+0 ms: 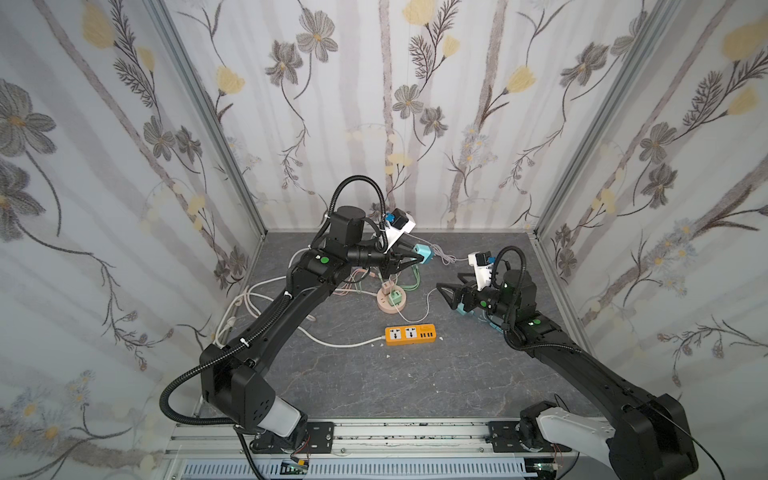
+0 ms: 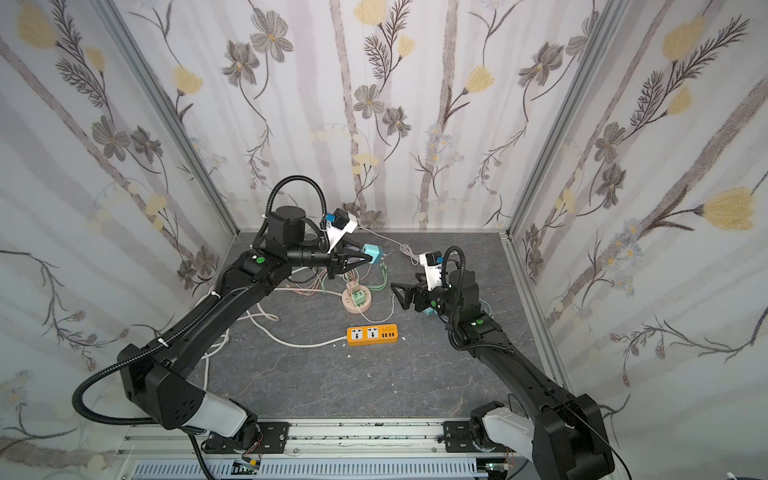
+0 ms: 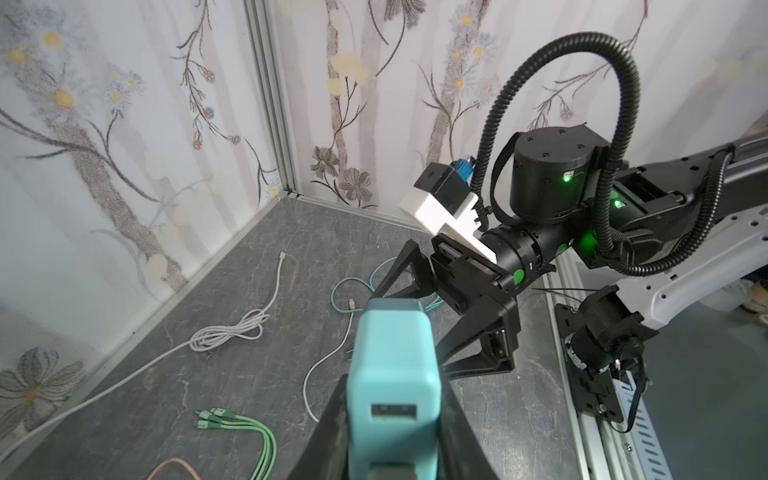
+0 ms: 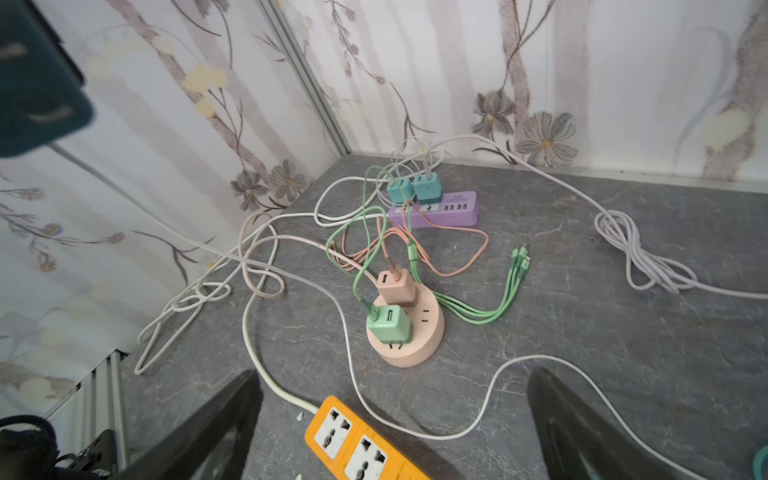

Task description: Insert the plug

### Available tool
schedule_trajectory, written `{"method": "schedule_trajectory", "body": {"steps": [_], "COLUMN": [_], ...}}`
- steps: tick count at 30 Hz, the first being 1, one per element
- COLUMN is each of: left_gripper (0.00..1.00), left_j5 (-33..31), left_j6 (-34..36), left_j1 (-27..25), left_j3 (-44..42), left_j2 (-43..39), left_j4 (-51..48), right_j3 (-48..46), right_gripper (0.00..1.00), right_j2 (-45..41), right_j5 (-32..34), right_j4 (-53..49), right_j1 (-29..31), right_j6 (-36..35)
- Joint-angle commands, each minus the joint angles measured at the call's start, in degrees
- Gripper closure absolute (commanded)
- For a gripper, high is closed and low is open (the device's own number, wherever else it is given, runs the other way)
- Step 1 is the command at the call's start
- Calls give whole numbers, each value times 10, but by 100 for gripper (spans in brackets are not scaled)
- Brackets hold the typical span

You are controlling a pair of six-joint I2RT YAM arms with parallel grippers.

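In both top views my left gripper (image 1: 417, 259) (image 2: 368, 258) hangs above the back of the table, shut on a teal cube plug (image 1: 423, 252) (image 2: 372, 252). The left wrist view shows the plug (image 3: 395, 374) clamped between both black fingers (image 3: 328, 432), its USB slot facing the camera. An orange power strip (image 1: 410, 334) (image 2: 372, 335) lies flat mid-table with both sockets bare. My right gripper (image 1: 444, 297) (image 2: 397, 296) stands open and holds nothing, to the right of the strip and pointing left. In the right wrist view the strip (image 4: 357, 444) lies between the wide-apart fingers (image 4: 232, 415).
A round pink socket (image 1: 390, 300) (image 4: 405, 336) holds a green and a pink charger. Behind it a purple strip (image 4: 440, 210) carries two teal chargers. White cable loops (image 4: 640, 257), green multi-head cables (image 4: 498, 299) and pink cables trail over the grey table. Patterned walls enclose three sides.
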Motion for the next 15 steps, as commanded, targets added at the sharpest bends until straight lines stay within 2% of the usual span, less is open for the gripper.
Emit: {"method": "schedule_trajectory", "body": {"steps": [1,5,10,15], "left_gripper": [100,100,100,100], "left_j5": [-16,25,82,95], "left_j6": [88,30,-107,-146], "left_j1": [-1,-1,-1,-1], "left_j3": [20,42,53,55], "left_j2": [2,6,0,-15], "left_j4": [-86,-56,49,75], "right_j3": [-21,-47,-52,-30], "right_gripper": [1,1,4,6], "right_j2": [21,67,135,216], "right_j5": [46,-38,-80,-92], "right_j4": [37,100,177,241], "right_j1": [0,16,60,101], "right_j6": [24,-31,-86,-154]}}
